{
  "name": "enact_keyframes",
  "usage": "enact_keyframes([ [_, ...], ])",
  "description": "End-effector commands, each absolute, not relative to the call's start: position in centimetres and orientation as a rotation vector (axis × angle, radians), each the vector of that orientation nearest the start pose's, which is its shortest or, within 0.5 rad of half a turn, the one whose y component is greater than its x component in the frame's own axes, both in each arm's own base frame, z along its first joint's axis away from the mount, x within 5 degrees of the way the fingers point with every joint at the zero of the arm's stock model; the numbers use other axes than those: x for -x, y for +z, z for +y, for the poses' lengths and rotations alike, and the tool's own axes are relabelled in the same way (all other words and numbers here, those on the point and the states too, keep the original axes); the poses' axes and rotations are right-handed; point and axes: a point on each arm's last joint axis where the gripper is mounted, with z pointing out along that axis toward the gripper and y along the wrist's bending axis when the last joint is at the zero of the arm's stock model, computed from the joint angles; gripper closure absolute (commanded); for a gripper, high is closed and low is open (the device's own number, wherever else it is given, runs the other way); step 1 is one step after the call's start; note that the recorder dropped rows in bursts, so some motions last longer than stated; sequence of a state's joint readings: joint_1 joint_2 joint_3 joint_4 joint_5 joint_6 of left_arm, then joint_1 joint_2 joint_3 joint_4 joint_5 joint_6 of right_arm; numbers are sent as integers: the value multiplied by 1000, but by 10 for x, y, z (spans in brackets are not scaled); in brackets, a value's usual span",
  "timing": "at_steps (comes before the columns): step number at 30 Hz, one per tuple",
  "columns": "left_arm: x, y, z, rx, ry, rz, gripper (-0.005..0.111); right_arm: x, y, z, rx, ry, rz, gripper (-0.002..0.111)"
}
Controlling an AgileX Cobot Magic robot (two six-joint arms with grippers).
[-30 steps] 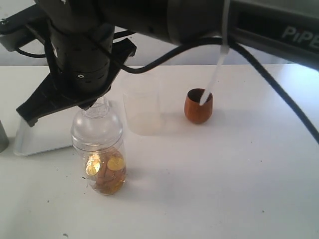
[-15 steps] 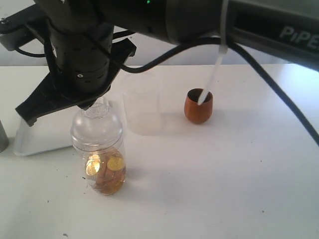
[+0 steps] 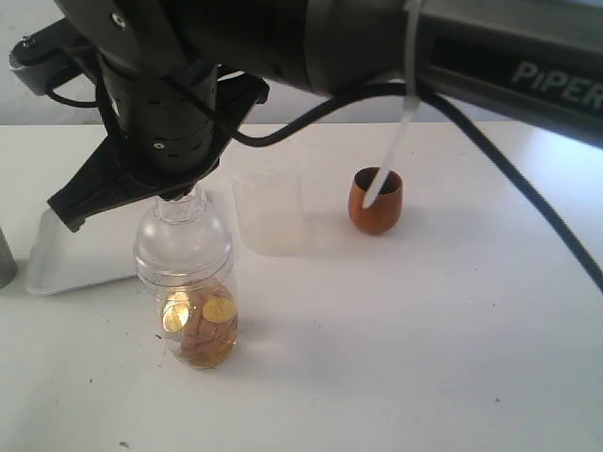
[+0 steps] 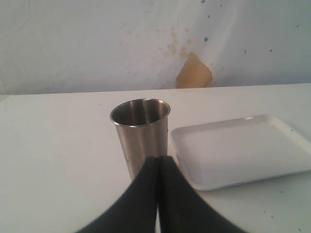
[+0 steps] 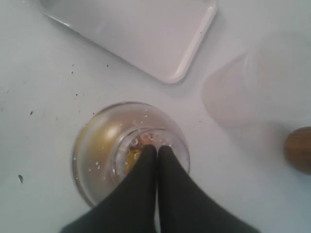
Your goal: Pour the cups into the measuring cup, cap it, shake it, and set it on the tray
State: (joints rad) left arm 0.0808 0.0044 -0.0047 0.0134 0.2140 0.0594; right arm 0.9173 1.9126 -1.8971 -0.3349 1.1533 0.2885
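Overhead, the right claw (image 5: 156,147), pinched closed and empty, hovers over the capped measuring cup (image 5: 95,160).

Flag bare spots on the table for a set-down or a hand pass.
Free in the exterior view: the table along its near strip and everywhere right of the wooden cup. The tray is bare too. Crowded: tray, measuring cup and frosted cup stand close together, with the shut right hand over the cap.
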Motion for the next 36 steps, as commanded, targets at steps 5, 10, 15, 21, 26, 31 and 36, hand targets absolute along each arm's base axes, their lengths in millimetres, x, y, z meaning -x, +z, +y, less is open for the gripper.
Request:
enact_keyframes([
  [5, -56, 195, 5, -3, 124, 1687, 107, -279, 326, 321, 882, -18, 2468, 108],
  [10, -56, 195, 5, -3, 124, 1687, 107, -277, 322, 322, 911, -25, 2501, 108],
  [15, -56, 195, 5, -3, 124, 1687, 107, -277, 320, 324, 912, -7, 2503, 108],
  [21, -56, 195, 5, -3, 124, 1687, 107, -280, 304, 329, 929, -34, 2540, 108],
  [26, -56, 195, 5, -3, 124, 1687, 107, -281, 300, 331, 935, -35, 2545, 108],
  [31, -56, 195, 5, -3, 124, 1687, 107, -279, 308, 328, 932, -23, 2533, 108],
  [36, -56, 195, 5, -3, 124, 1687, 107, -277, 314, 326, 955, -16, 2511, 108],
])
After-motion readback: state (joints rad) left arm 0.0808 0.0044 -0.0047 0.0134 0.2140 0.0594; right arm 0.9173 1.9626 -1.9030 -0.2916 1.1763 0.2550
